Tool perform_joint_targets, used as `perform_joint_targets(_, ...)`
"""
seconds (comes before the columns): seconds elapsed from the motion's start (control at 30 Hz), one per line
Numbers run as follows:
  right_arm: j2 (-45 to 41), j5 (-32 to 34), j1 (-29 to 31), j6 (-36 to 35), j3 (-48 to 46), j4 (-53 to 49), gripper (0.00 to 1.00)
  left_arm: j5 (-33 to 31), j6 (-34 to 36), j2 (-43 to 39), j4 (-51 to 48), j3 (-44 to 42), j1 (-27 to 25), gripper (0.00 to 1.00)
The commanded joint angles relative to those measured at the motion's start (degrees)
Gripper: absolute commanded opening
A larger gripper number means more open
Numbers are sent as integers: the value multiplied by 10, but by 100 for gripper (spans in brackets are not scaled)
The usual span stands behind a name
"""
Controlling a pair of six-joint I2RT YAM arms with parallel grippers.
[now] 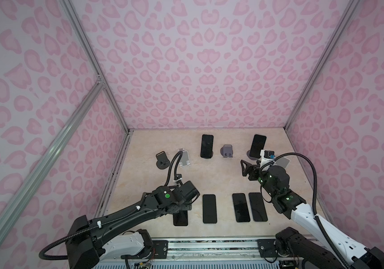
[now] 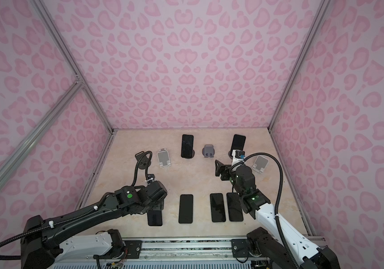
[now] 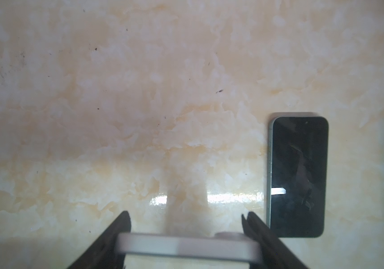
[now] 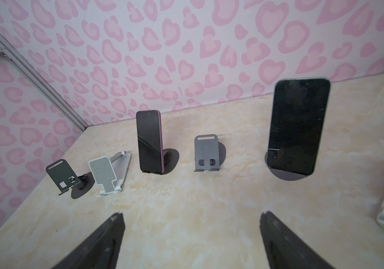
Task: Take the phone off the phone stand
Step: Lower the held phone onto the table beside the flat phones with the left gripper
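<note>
Your right claw [image 4: 192, 214] spread, empty | tall black-screened phone [image 4: 299, 125] leans on dark round stand [image 4: 286, 178] at one o'clock | left claw [image 3: 185, 214] clamps pale-edged phone [image 3: 186, 246] | risk: off-centre pinch topples phone and stand.

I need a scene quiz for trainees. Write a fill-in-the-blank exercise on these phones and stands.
1. The left hand is closed on the pale-edged phone; the right hand is ___.
2. The grey stand between the purple-edged phone and the larger phone is ___.
3. Beside the left hand, the uncovered flat phones on the table number ___.
Missing: open; empty; three.
</note>
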Motion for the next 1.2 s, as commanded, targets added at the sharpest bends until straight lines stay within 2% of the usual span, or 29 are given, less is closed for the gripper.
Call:
perform_joint_targets(0.0,8,17,6,8,-2,6,93,-14,-21,16,19,-1,-5,53)
perform_joint_targets(0.17,15,31,20,0,0,1,93,-12,-12,46,48,10,-7,53)
perform_joint_targets(0.3,8,85,41,-13,-2,-4,92,-11,-7,70,62,13,-7,52)
perform_joint_targets(0.4,2,92,42,-11,-9,1,92,-5,-9,86,75,13,-7,52)
perform_joint_targets(0.87,15,101,51,-14,-9,3,91,-12,4,180,116,34,-7,50)
perform_joint_targets(1.17,33,68,51,-1,-3,7,91,-11,16,243,142,55,2,48)
